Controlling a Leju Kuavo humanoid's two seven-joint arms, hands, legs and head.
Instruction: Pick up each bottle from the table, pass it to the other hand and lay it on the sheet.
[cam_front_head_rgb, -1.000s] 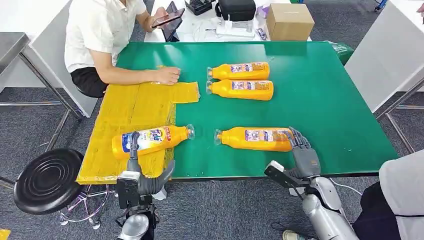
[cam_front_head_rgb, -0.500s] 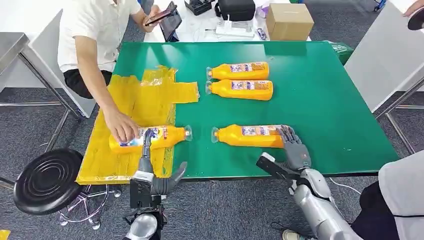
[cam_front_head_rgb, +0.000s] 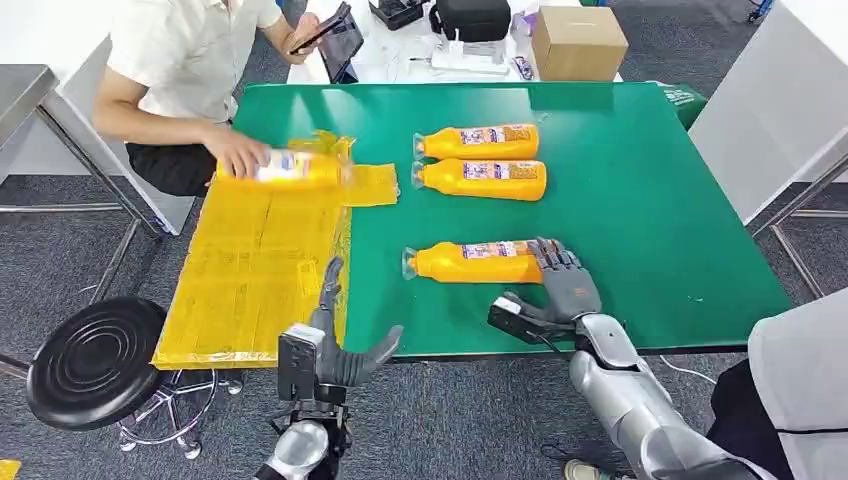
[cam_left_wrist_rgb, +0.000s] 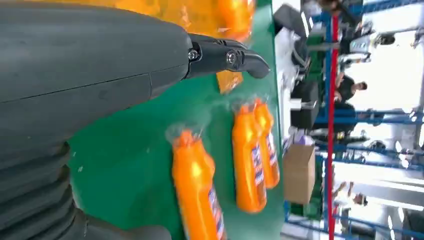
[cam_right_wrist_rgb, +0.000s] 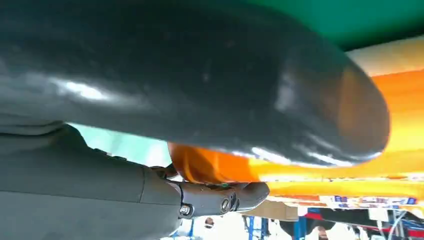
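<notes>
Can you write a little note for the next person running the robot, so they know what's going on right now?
Right hand: fingers on the base of the near bottle, which lies on the green table; not lifted yet.
Left hand: open, holding nothing, at the table's near edge by the yellow sheet.
Two more bottles lie side by side further back.
A person's hand holds a bottle at the sheet's far end.
Left: lift the near bottle, pass it, lay it on the sheet; then the back two.

Robotics lab: green worktable (cam_front_head_rgb: 640, 180), stool (cam_front_head_rgb: 95, 360), blue racking (cam_left_wrist_rgb: 332, 125).
</notes>
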